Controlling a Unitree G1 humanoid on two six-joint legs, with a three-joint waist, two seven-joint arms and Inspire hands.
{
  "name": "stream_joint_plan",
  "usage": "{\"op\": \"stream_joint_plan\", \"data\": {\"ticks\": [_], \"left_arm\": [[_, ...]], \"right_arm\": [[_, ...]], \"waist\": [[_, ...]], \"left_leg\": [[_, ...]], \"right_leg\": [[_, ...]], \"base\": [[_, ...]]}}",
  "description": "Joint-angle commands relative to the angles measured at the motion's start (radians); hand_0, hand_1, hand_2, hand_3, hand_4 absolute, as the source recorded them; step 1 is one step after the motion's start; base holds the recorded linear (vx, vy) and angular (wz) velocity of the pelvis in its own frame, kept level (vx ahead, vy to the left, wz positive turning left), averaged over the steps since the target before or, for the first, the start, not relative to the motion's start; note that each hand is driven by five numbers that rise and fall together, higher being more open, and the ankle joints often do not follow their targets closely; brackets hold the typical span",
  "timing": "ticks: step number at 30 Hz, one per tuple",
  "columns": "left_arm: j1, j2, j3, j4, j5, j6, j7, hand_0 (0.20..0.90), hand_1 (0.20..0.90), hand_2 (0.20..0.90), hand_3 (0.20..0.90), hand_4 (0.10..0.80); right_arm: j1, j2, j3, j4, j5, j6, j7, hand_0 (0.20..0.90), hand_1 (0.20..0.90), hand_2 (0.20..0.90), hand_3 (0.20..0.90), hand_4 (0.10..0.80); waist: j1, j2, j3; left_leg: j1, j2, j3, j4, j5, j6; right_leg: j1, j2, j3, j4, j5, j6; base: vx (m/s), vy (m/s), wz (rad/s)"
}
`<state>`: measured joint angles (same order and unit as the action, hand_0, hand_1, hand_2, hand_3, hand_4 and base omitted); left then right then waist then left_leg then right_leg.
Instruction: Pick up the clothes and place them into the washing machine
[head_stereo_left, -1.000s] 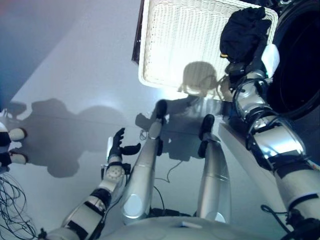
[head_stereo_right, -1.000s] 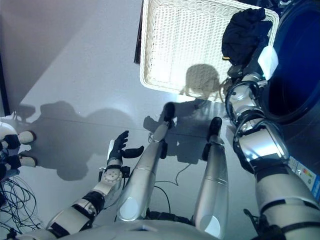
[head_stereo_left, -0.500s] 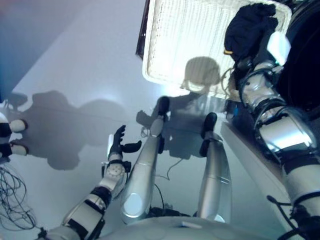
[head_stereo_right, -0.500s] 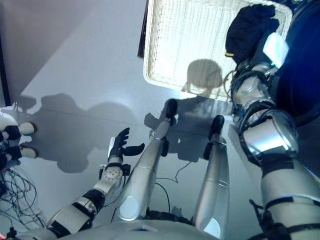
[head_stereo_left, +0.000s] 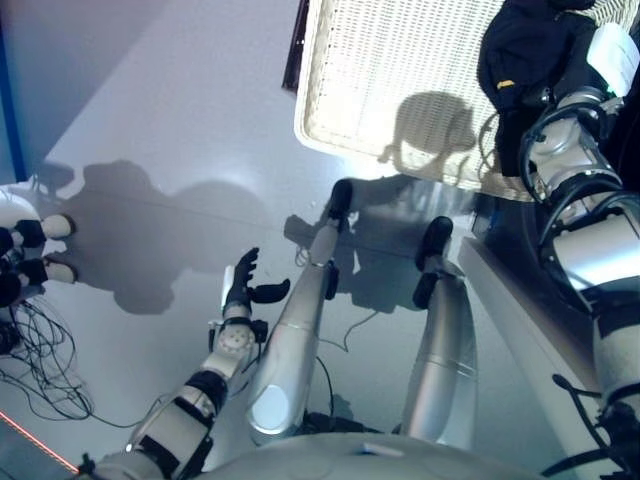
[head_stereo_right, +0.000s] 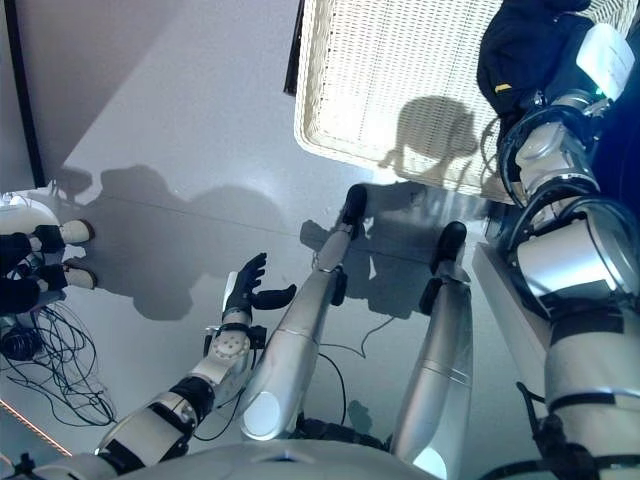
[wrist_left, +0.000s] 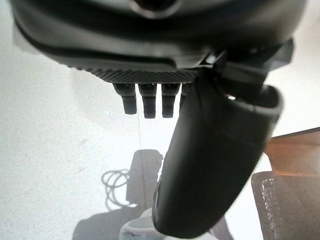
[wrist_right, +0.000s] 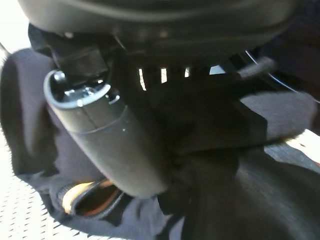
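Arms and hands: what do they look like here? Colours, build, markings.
Both arms are silver-grey metal segments with black joint bands and black cabling looped round the forearms. The left hand is dark, with slim dark fingers and a pale strip on its outer edge. The right hand has a dark thumb with a grey cap; a white block sits at its wrist in the eye views.

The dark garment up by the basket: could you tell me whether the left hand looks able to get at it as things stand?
Probably not. The left hand hangs open low over the floor, apart from the dark garment, which the right hand is closing on above the white wicker basket.
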<state>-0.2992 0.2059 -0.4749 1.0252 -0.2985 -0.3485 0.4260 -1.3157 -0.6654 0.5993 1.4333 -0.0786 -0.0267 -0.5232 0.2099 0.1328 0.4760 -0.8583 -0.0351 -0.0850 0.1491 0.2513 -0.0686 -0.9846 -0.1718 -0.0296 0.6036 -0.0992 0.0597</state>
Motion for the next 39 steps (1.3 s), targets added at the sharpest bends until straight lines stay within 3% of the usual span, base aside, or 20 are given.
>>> {"op": "stream_joint_plan", "data": {"ticks": [1, 8, 20, 31, 39], "left_arm": [[0.019, 0.003, 0.004, 0.034, -0.025, 0.005, 0.024, 0.900, 0.900, 0.900, 0.900, 0.800], [0.034, 0.009, -0.002, 0.035, -0.021, -0.001, 0.026, 0.900, 0.900, 0.900, 0.900, 0.800], [0.077, -0.007, -0.002, 0.091, -0.027, -0.003, -0.016, 0.900, 0.900, 0.900, 0.900, 0.800], [0.127, -0.056, -0.017, 0.154, -0.045, -0.002, -0.063, 0.900, 0.900, 0.900, 0.900, 0.800], [0.141, -0.086, -0.040, 0.165, -0.052, -0.002, -0.078, 0.900, 0.900, 0.900, 0.900, 0.800]], "right_arm": [[-0.037, -0.035, 0.006, 0.003, 0.036, -0.030, -0.029, 0.300, 0.300, 0.300, 0.300, 0.400], [0.005, 0.010, -0.110, -0.086, 0.208, -0.088, -0.050, 0.300, 0.300, 0.300, 0.300, 0.400], [0.299, 0.201, -0.407, -0.433, 0.588, -0.285, -0.009, 0.300, 0.300, 0.300, 0.300, 0.400], [0.477, 0.393, -0.686, -0.721, 0.864, -0.519, 0.025, 0.300, 0.300, 0.300, 0.300, 0.400], [0.440, 0.390, -0.815, -0.723, 0.953, -0.598, -0.019, 0.300, 0.300, 0.300, 0.300, 0.400]], "waist": [[-0.002, 0.046, -0.008], [-0.011, 0.044, -0.019], [-0.061, 0.077, -0.086], [-0.085, 0.139, -0.132], [-0.082, 0.189, -0.159]], "left_leg": [[0.013, -0.039, 0.037, 0.049, -0.086, -0.008], [0.084, -0.040, 0.047, 0.023, -0.092, 0.002], [0.287, -0.046, 0.081, -0.094, -0.082, 0.020], [0.366, -0.065, 0.105, -0.120, -0.103, 0.036], [0.372, -0.075, 0.118, -0.128, -0.106, 0.039]], "right_leg": [[0.106, 0.020, 0.023, -0.180, 0.121, 0.004], [0.172, 0.027, 0.032, -0.211, 0.124, 0.009], [0.359, 0.017, 0.062, -0.342, 0.151, 0.036], [0.419, 0.002, 0.086, -0.358, 0.136, 0.048], [0.411, -0.006, 0.106, -0.362, 0.138, 0.052]], "base": [[0.000, 0.000, 0.00], [0.025, 0.012, -0.06], [0.053, 0.055, -0.14], [0.045, 0.050, -0.11], [0.022, 0.048, -0.03]]}}
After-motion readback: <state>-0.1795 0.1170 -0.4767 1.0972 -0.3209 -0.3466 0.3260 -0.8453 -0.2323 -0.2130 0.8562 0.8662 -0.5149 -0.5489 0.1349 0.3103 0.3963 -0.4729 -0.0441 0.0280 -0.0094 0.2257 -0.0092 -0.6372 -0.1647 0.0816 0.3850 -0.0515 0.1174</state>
